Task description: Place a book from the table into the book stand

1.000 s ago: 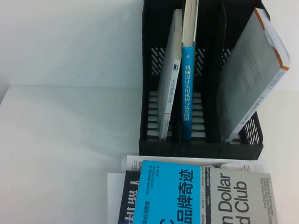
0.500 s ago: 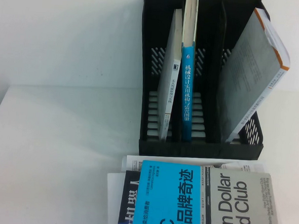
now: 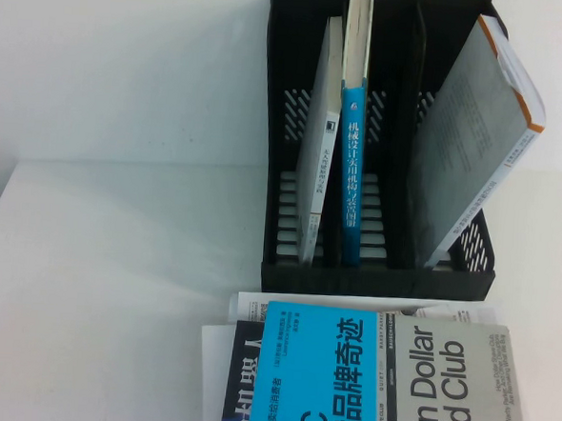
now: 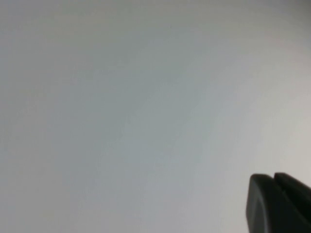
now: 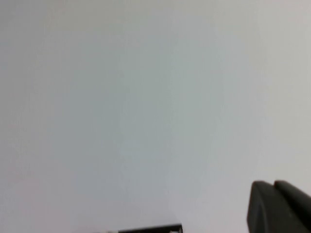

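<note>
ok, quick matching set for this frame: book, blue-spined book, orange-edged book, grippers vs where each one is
Things:
1. book
2. blue-spined book
3. orange-edged book
4. left gripper and right gripper

Places:
A. leaning in the right slot of the stand
B. upright in a middle slot
C. out of the high view, over a plain white surface
D. flat on the stack on the table, in front of the stand

Pairs: 1-D, 2-B, 3-A, 4-C
</note>
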You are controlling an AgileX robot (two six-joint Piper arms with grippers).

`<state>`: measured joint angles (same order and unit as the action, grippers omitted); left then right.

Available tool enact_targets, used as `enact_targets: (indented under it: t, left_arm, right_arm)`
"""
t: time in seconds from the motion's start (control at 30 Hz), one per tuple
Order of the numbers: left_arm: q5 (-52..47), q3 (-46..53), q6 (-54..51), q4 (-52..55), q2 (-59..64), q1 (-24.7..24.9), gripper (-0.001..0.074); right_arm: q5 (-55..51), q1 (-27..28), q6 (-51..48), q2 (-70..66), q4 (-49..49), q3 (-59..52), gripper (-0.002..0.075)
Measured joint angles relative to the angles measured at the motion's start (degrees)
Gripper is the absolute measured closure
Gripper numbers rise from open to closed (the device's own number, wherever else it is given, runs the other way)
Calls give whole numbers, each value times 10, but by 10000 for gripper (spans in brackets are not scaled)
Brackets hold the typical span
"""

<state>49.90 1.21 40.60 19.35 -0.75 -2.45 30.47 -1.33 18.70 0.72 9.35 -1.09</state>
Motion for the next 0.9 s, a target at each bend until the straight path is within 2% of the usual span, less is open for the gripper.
enact_targets:
  t: [0.07, 0.17, 0.4, 0.53, 0.7, 0.9]
  left_arm:
    - [29, 0, 14, -23, -2, 0, 739]
    - [-17, -33, 47, -39, -2, 0, 739]
    - [-289, -222, 58, -14, 3, 0, 739]
    - [-374, -307, 31, -1, 47, 0, 739]
    - [-397, -325, 20, 25, 83, 0, 739]
    - [-357, -325, 20, 49, 86, 0, 739]
  right_arm:
    - [3, 0, 2, 0, -9, 27, 729]
    - [-3, 0, 6, 0, -12, 98, 729]
    - [-140, 0, 22, -50, -14, 323, 729]
    - [-271, 0, 9, -146, -13, 437, 729]
    - [-412, 0, 0, -243, 0, 497, 729]
    - [-470, 0, 19, -261, -54, 499, 729]
